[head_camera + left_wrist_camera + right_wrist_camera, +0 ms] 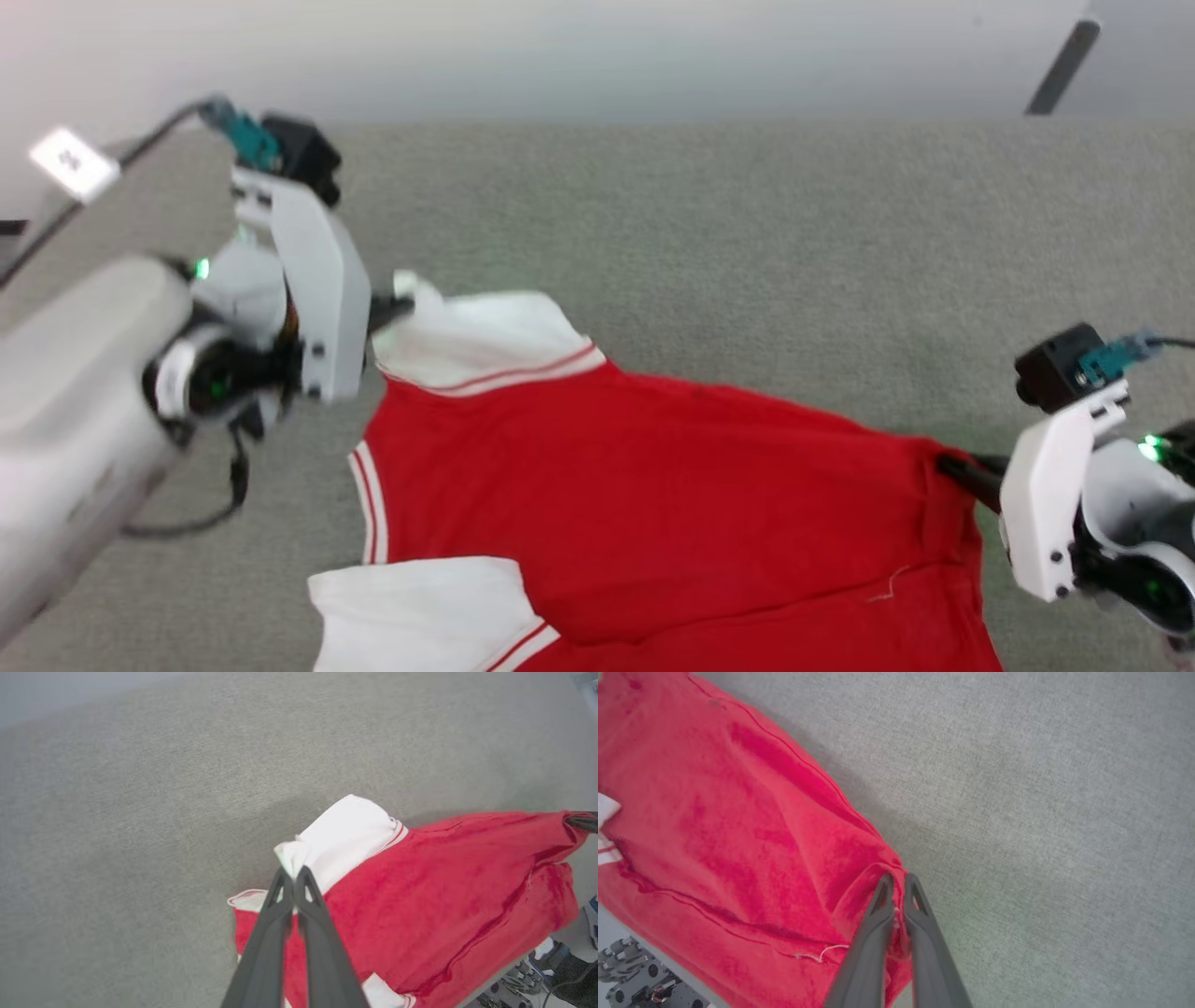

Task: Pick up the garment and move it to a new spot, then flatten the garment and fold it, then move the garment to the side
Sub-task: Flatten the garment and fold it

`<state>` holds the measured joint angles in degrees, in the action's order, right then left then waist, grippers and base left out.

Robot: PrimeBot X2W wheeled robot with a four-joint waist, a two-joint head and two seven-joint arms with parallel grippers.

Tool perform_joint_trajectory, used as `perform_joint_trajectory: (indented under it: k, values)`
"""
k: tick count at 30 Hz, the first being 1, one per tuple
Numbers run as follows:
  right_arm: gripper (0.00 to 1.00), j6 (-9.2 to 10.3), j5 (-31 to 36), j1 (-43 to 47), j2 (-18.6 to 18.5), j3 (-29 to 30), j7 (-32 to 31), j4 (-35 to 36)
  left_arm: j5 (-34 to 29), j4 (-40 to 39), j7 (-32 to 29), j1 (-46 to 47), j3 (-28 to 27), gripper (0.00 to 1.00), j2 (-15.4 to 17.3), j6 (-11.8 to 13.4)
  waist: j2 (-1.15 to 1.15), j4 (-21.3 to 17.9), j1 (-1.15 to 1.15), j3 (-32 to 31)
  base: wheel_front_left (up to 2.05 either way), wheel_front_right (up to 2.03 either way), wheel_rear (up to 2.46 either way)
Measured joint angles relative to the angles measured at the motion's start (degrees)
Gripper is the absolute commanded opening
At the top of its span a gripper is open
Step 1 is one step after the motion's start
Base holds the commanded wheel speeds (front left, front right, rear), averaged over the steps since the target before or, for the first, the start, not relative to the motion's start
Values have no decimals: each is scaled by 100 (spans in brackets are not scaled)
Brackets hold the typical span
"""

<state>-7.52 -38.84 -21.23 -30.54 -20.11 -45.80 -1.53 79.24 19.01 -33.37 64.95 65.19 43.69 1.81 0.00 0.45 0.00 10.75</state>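
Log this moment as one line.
left gripper: shut on garment sleeve | right gripper: shut on red edge | garment: spread between both, not folded

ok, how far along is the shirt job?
Done: the pick-up, move and flattening. The left end effector is shut on a white sleeve, and the right end effector on the red hem of the T-shirt. In hand: the fold, with the shirt's far side lifted between them above the gray surface. Left: finish the fold, move aside; it looks unfolded, with the near side lying flat.
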Motion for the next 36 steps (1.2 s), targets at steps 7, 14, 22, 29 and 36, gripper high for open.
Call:
perform_joint_trajectory:
  k: [7,14,22,29,36]
  values:
    - [0,0,-53,635,-158,201,77,187,364,-1851,35,-920,33,0,903,1034,0,229,0,-314,0,0,0]
    - [0,0,-110,1060,-154,323,145,299,789,-2832,402,-1828,53,0,1428,1662,0,328,0,-432,0,0,0]
    - [0,0,-133,1428,-121,343,136,449,1088,-3175,701,-2549,199,0,1604,1920,0,273,0,-397,0,0,0]
    - [0,0,-134,1517,-145,291,132,492,1149,-3099,777,-2851,347,0,1534,1992,0,240,0,-326,0,0,0]
    - [0,0,-143,1567,-156,227,91,509,1190,-2858,820,-2977,386,0,1419,1978,0,219,0,-280,0,0,0]
